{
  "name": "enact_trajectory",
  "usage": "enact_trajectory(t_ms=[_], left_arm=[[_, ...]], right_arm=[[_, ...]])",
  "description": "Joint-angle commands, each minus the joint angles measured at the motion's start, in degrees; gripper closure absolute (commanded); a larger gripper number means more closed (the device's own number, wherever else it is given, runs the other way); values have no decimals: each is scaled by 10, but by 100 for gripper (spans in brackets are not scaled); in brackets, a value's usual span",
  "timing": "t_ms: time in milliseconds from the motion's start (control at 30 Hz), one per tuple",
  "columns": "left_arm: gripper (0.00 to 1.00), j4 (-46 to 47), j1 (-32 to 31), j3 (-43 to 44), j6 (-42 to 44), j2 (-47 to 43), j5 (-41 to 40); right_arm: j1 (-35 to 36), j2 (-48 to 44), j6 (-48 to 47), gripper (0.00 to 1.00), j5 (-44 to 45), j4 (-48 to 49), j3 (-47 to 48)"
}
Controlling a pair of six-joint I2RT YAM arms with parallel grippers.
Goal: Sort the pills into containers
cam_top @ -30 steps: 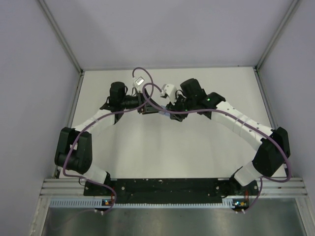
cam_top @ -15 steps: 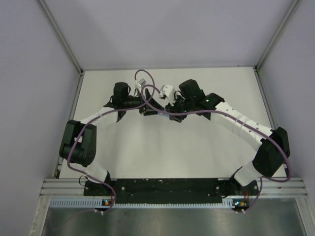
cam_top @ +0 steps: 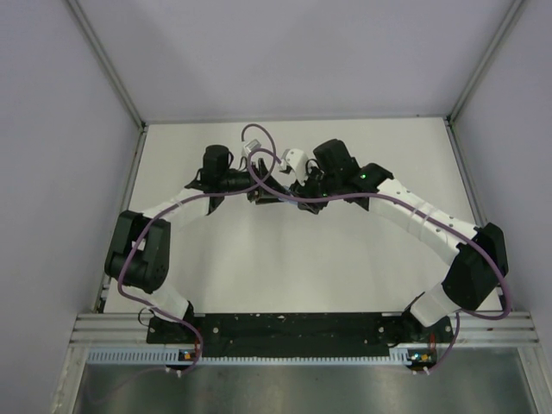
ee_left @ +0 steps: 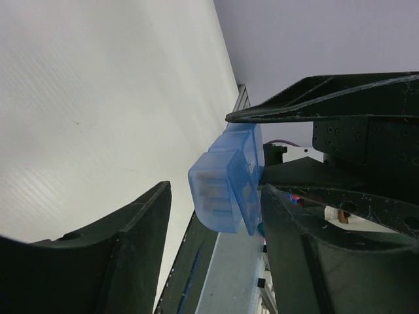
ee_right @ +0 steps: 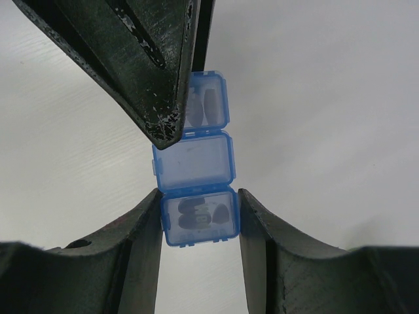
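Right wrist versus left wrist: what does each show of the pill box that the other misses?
Right wrist only: the pill box as three compartments in a row, dark pills in the nearest and farthest, none visible in the middle; the right end effector clamps the nearest. Left wrist only: the box end-on, with a gap to one finger of the left end effector. Both: the blue box, both arms' fingers, the white table.

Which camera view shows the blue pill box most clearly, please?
The right wrist view: the pill box faces the camera, all three compartments visible, with dark pills in two. The left wrist view shows it only end-on; in the top view it is too hidden to make out.
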Motion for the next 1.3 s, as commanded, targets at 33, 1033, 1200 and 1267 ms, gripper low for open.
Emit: enact_trajectory(t_ms=[33,1033,1200,1267], left_arm=[[43,15,-5,10,19,-12,12],[100,36,-11,-15,5,-25,-15],[100,43,-10,-11,-5,-25,-7],[98,44,-10,-7,-5,-25,-2]], right_arm=[[8,-6,2,87,8,26,10],[8,4,4,90,10,25,15],[8,7,4,91,9,24,19],[8,9,4,92,9,24,19]])
